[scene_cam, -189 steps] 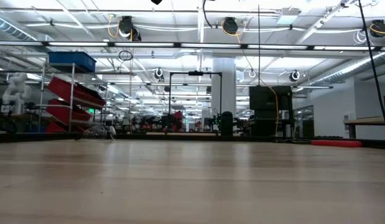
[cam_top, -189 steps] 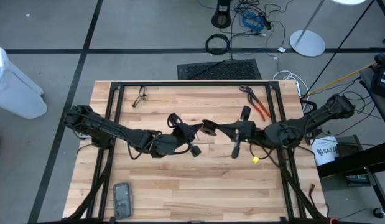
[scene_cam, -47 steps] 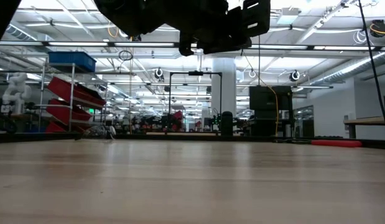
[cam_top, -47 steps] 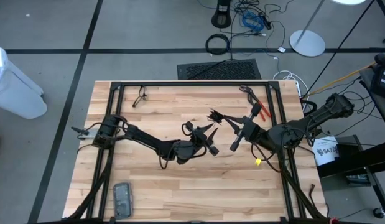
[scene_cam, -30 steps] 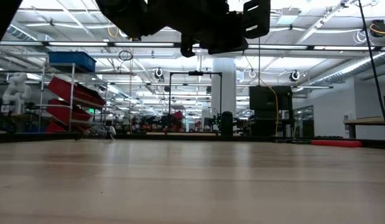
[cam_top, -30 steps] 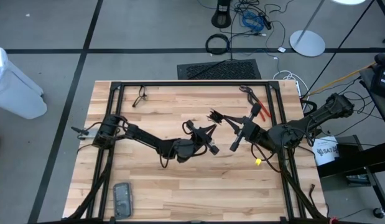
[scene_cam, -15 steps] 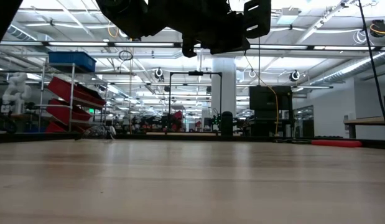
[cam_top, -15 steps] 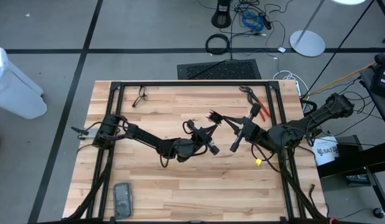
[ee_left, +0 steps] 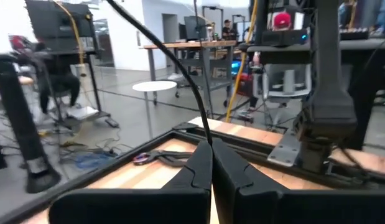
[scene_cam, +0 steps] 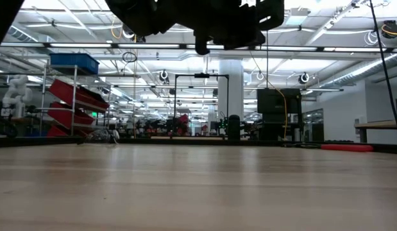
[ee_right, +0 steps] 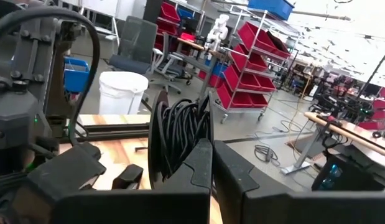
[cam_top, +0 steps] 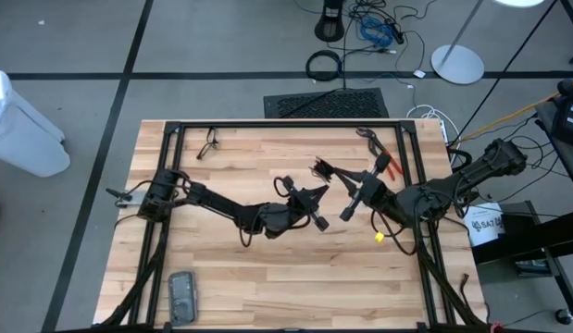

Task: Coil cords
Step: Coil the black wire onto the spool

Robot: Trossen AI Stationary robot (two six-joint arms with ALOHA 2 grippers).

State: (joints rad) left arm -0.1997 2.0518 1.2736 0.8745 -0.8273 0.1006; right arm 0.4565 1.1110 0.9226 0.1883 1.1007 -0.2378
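The black cord (cam_top: 321,170) is gathered in a bundle of loops (ee_right: 178,134) held above the middle of the table. My right gripper (cam_top: 331,177) reaches in level from the right and is shut on that bundle. My left gripper (cam_top: 318,191) comes level from the left, just on the near side of the bundle. It is shut on one strand (ee_left: 180,56), which rises from its fingertips (ee_left: 209,155) and runs off out of that view. In the low view only the dark undersides of the arms (scene_cam: 204,19) show at the top. My left gripper pinches a single strand of the cord (ee_left: 206,140) between its two fingertips, coming at it level. The strand leaves the tips upward and curves away, clear of the table. My right gripper pinches the bundle of loops at its lower part (ee_right: 191,154) between its two fingers, coming level from the table's right. The loops stand upright above the fingers, lifted clear of the table.
Red-handled pliers (cam_top: 383,154) lie at the far right of the table. A small dark item (cam_top: 209,143) lies at the far left, a flat dark device (cam_top: 181,296) at the near left and a small yellow piece (cam_top: 379,237) on the right. A black frame (cam_top: 267,124) rims the table.
My left gripper has turned a little at the wrist beside the bundle. In the low view the dark shapes of the arms have shifted slightly up and to the right. The bundle stays lifted in my right gripper.
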